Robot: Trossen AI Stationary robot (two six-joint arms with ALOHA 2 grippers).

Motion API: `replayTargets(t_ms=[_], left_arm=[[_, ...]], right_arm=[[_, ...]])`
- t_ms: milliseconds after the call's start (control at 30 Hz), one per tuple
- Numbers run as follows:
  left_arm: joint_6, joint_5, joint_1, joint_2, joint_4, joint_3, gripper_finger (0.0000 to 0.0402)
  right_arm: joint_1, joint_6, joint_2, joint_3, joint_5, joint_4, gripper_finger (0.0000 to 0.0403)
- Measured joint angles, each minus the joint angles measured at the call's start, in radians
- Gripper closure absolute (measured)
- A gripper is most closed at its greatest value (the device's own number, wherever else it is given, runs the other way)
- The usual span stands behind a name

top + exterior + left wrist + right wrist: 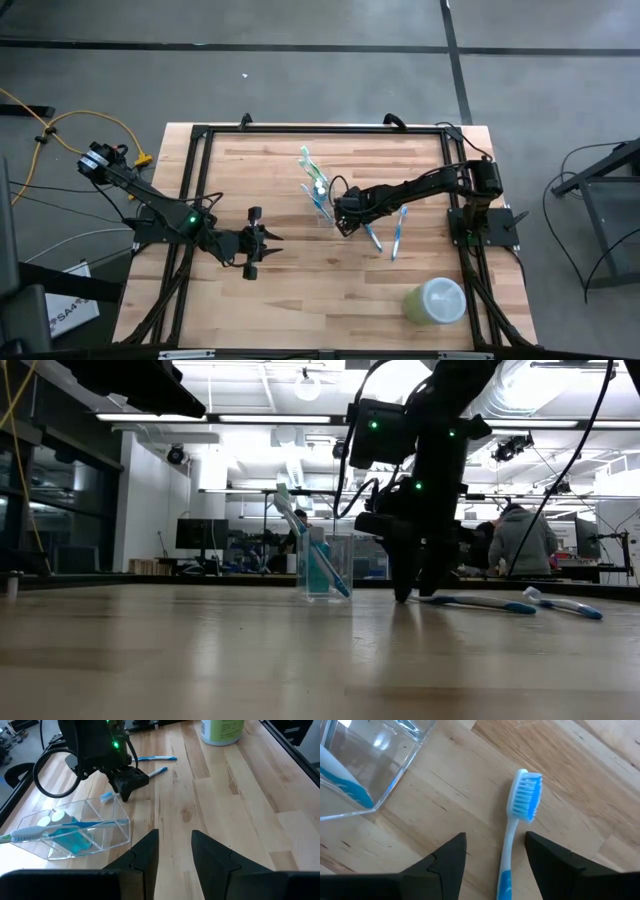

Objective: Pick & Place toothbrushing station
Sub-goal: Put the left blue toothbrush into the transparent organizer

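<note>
The right gripper (343, 226) is lowered to the wooden table (300, 290), its two dark fingers (445, 865) spread apart and straddling the handle of a blue-and-white toothbrush (512, 845) that lies flat between them; the bristle head points away, just past the fingertips. The fingers seem not to be touching the handle, though the view is tight. Immediately beside this gripper stands the clear plastic holder (75, 832), containing toothbrushes and blue tubes. A second toothbrush (398, 232) lies on its other side, close by. The left gripper (252, 243) waits well apart, fingers open. A pale green container (436, 300) sits near the table's edge.
</note>
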Motion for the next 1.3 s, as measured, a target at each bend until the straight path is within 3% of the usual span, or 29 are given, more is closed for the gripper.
replayTargets(t_ms=[467,1300], left_arm=[[0.000,0.000,0.000,0.000,0.000,0.000,0.0291],[-0.001,0.000,0.000,0.000,0.000,0.000,0.0291]], right_arm=[[-0.001,-0.019,0.002,-0.001,0.009,0.003,0.0311],[-0.001,-0.020,0.002,-0.002,0.025,0.002,0.0394]])
